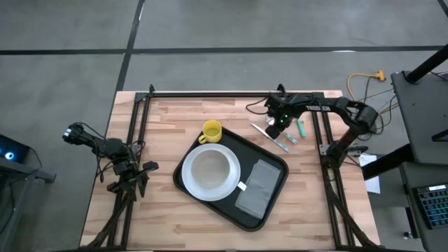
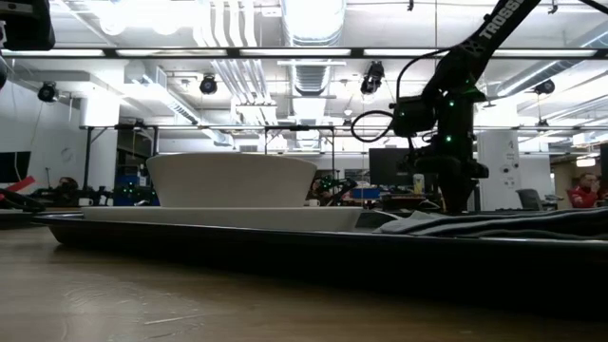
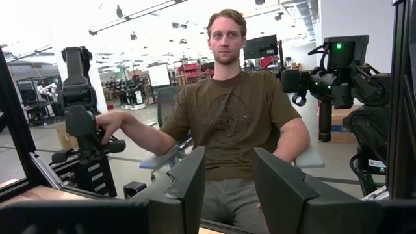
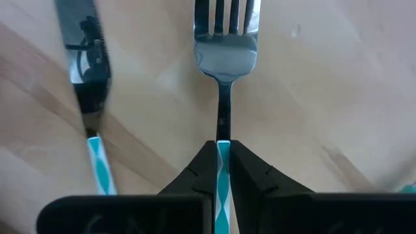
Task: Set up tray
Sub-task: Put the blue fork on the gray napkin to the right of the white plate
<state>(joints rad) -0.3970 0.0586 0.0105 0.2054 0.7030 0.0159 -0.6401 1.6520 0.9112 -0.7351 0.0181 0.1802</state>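
Right gripper [image 4: 223,170] jaws clamped on fork [image 4: 224,62] handle.

Partial white lettering "TROSS" on the right arm [image 2: 496,21]

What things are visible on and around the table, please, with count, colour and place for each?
tray: one, black, middle of the table, turned at an angle
plate: one, white, on the tray's left part
bowl: one, white, on the plate
cloth: one, grey, folded, on the tray's right part
mug: one, yellow, on the tray's far corner
fork: one, steel with a teal-patterned handle, right of the tray
knife: one, same handle, on the wood beside the fork
person: one, olive T-shirt, seated beyond the table
left gripper: open, at the table's left edge, holding nothing
right gripper: shut on the fork handle
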